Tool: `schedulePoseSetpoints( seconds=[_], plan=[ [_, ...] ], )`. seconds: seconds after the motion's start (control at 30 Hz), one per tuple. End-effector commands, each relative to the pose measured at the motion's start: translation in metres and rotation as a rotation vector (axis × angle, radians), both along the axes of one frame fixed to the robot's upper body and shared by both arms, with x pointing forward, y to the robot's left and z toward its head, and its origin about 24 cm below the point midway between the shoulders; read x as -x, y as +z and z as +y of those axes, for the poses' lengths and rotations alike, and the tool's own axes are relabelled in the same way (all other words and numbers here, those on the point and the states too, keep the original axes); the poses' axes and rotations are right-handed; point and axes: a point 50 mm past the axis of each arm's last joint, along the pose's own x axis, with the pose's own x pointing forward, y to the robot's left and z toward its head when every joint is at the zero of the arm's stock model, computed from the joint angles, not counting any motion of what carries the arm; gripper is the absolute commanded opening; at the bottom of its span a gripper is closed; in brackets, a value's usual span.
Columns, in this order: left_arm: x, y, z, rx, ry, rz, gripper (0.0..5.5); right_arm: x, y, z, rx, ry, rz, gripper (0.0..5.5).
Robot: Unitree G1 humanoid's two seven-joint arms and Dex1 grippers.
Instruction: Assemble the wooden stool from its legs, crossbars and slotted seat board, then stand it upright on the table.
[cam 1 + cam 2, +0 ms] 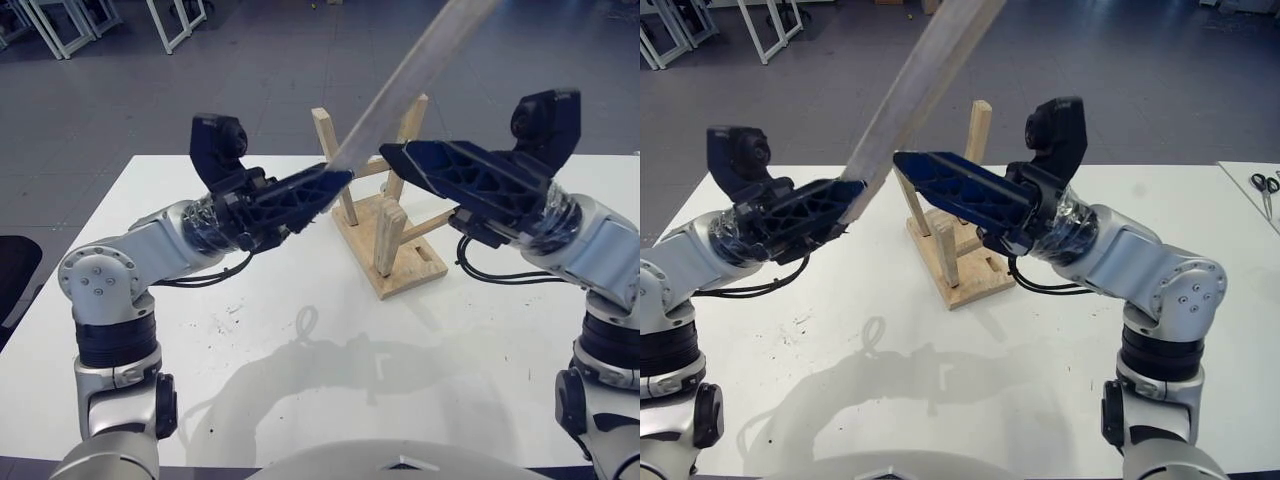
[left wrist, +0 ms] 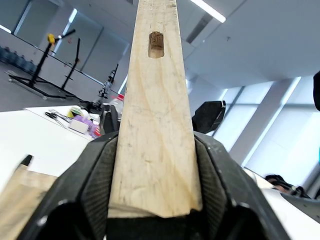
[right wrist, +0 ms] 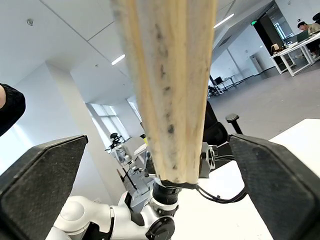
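My left gripper (image 1: 330, 185) is shut on the lower end of a long wooden leg (image 1: 410, 80) that slants up and to the right above the table. In the left wrist view the leg (image 2: 157, 125) sits between the pads (image 2: 100, 185), and a slot (image 2: 156, 44) shows higher up. My right gripper (image 1: 395, 155) is open beside the leg's lower part; its fingers (image 3: 40, 185) stand wide apart on either side of the leg (image 3: 170, 75) without touching it. Behind both grippers the partly built stool (image 1: 385, 235) rests on its seat board (image 1: 405, 272), with legs and crossbars sticking up.
The white table (image 1: 300, 400) has free room in front of the stool and to both sides. Scissors (image 1: 1265, 183) lie on a neighbouring table at the far right. White frames (image 1: 60, 25) stand on the grey floor behind.
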Motion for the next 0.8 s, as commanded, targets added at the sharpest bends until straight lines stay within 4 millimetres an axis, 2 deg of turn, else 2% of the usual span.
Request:
schedulePoseSetpoints(
  seconds=[0.03,0.07,0.23,0.53,0.77,0.8],
  plan=[
    [0.0,0.004,-0.003,-0.087,-0.025,-0.058,2.05,-0.001,0.005,0.004,0.043,0.024,-0.017,5.16],
    [-0.001,0.003,-0.003,-0.113,-0.025,-0.072,2.05,-0.001,0.006,0.004,0.042,0.022,-0.021,5.16],
    [-0.002,0.001,-0.001,-0.181,-0.024,-0.108,2.05,0.002,0.008,0.003,0.071,0.01,-0.049,4.13],
    [-0.004,0.005,0.0,-0.143,-0.04,-0.124,2.05,-0.005,0.005,-0.001,0.152,0.007,-0.089,2.28],
    [-0.003,0.017,0.0,-0.105,-0.049,-0.19,2.05,-0.011,0.004,-0.005,0.159,-0.026,-0.098,2.13],
    [-0.003,0.021,0.001,-0.087,-0.041,-0.202,2.43,-0.013,0.005,-0.005,0.152,-0.037,-0.095,2.12]
  ],
)
